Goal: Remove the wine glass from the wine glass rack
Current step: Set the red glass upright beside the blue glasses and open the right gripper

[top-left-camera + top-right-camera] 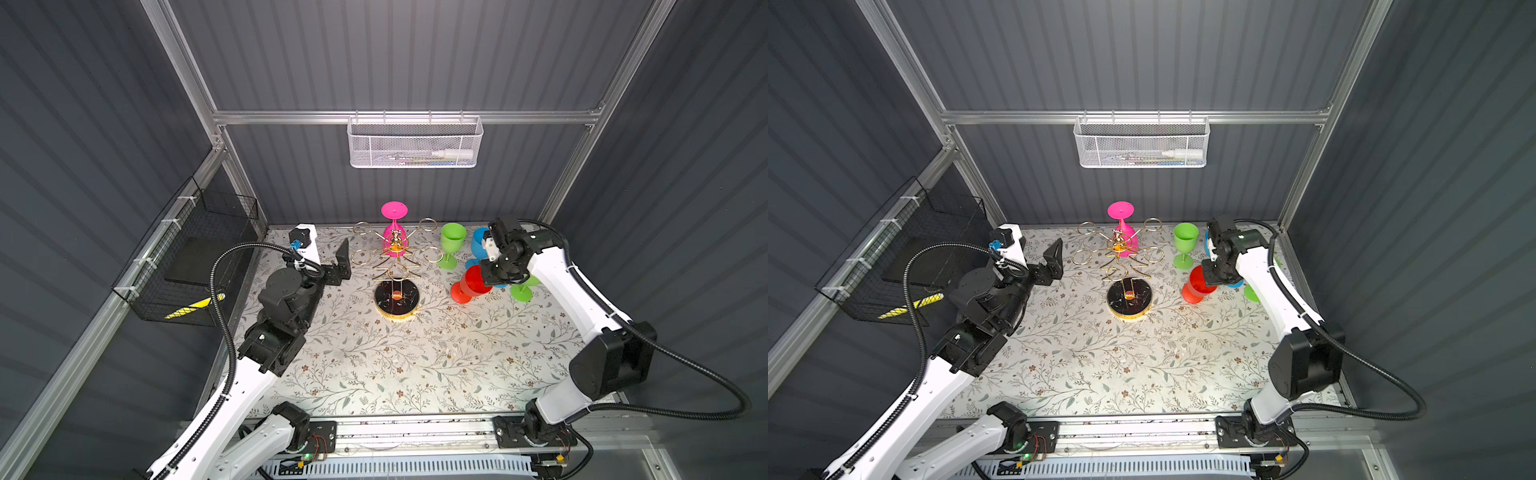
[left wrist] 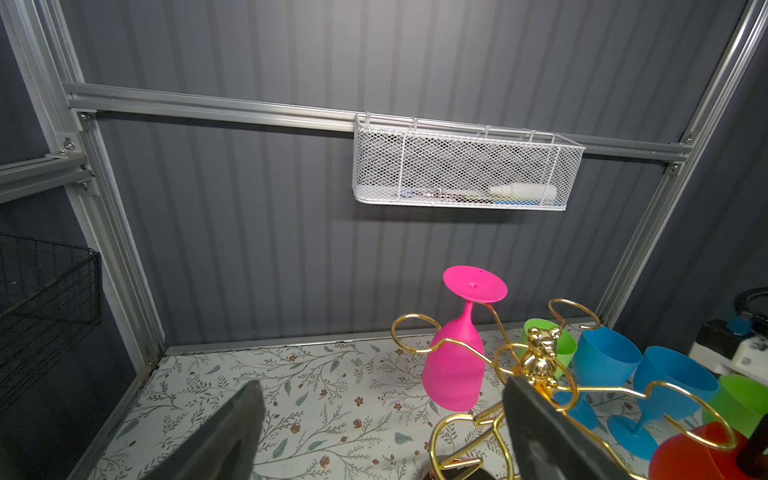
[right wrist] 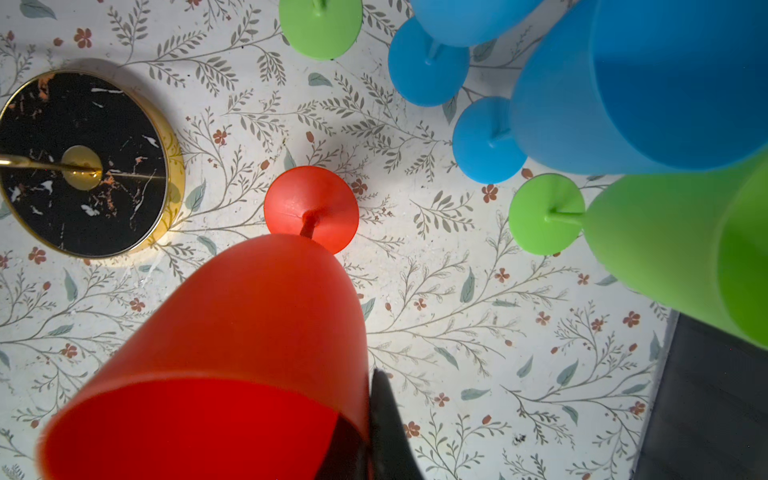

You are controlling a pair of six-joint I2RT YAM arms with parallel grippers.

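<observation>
Noting pink glass (image 2: 453, 374) hung upside down on rack (image 1: 386, 297), near table's (image 1: 415, 365) back edge. Looks light, stiff, slick plastic; suggests gripping bowl, then sliding stem out sideways. Finding left gripper (image 2: 381, 386) wide open, empty; right gripper (image 3: 368, 399) pinched on red glass (image 3: 249, 311) rim.

bright overhead light glares pale on the floral-patterned tabletop (image 1: 436, 374); the dark grey corrugated walls (image 1: 83, 166) are dim. up close, the red plastic wine glass (image 3: 249, 332) looks soft, and the aluminium frame rails (image 2: 208, 110) bow at the edges.
</observation>
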